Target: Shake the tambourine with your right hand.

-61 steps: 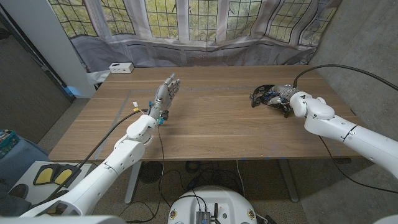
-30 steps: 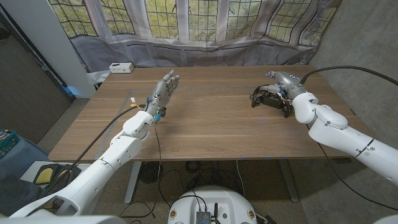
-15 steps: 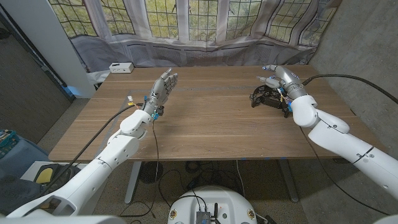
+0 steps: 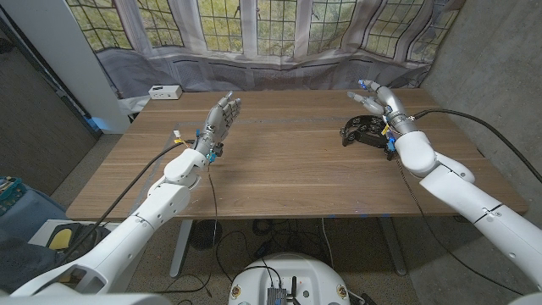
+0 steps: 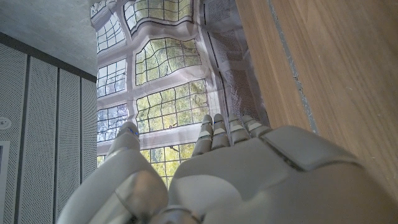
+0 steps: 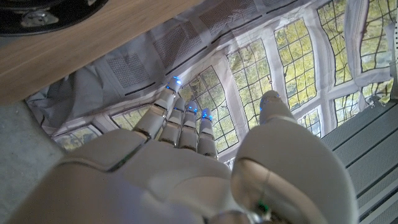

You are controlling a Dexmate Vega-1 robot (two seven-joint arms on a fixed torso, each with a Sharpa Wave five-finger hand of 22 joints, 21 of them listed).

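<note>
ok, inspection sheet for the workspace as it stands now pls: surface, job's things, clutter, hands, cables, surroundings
Surface: wooden table, faint tape lines on the left part.
Job's things: black tambourine lying on the table's right side, not held.
Clutter: small white box at the far left corner.
Hands: right hand part open, fingers close together, raised beyond the tambourine, not touching it; left hand open, fingers straight and together, upright over the table's left part, holding nothing.
Cables: black cable looping to the right arm; black cable along the left arm; more under the table.
Surroundings: leaded windows with a grey covering below them, grey wall at right; no people seen.
</note>
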